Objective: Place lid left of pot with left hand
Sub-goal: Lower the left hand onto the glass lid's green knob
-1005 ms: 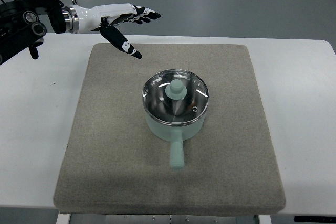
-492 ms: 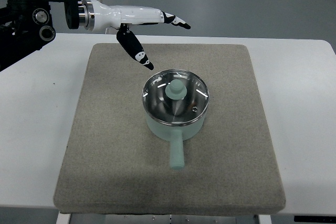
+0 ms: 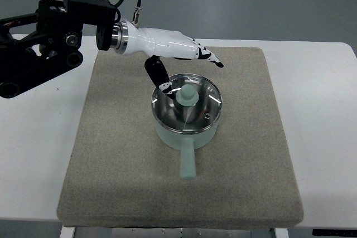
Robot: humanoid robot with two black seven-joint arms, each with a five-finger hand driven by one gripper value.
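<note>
Nearest you, the pot's handle points toward the robot's side, lying over the grey mat that covers the white table. The mint pot sits near the mat's centre with the glass lid still seated on it, knob upright in the middle. Just beyond, you see the left hand reaching in above the lid's far-left rim: fingers stretched out and apart, thumb angled down over the rim, gripping nothing.
</note>
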